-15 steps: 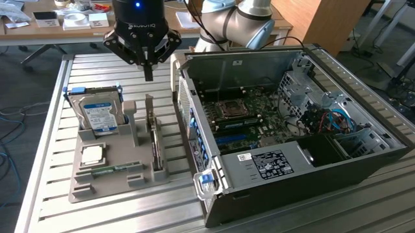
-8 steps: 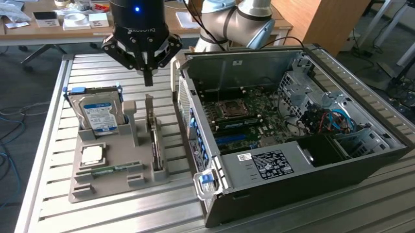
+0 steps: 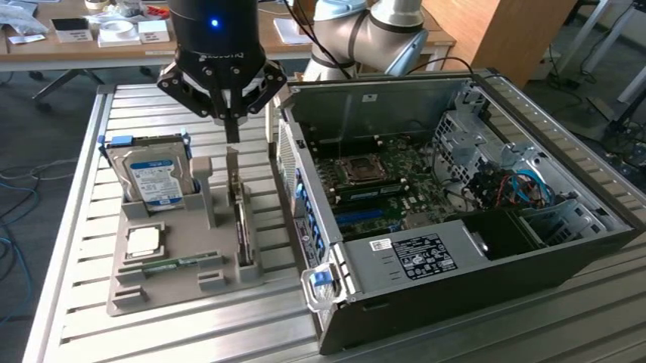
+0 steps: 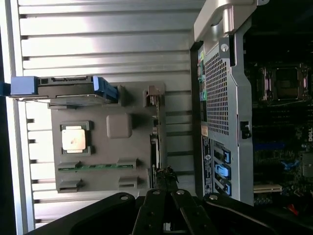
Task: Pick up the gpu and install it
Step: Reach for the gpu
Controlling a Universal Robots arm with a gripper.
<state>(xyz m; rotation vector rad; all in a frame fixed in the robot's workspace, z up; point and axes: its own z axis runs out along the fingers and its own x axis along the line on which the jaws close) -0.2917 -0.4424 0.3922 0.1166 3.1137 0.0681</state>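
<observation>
The gpu point(image 3: 241, 227) is a dark board with a pale metal end. The gripper point(image 3: 231, 134) is black, a blue light point(image 3: 213, 22) glowing on its body. The hard drive point(image 3: 153, 175) is silver with a blue-and-white label and blue rails. The tray point(image 3: 166, 295) is grey, the memory stick point(image 3: 174, 263) green, the processor chip point(image 3: 144, 240) silver. The table point(image 3: 60, 249) is pale ribbed metal, the computer case point(image 3: 474, 295) black
</observation>
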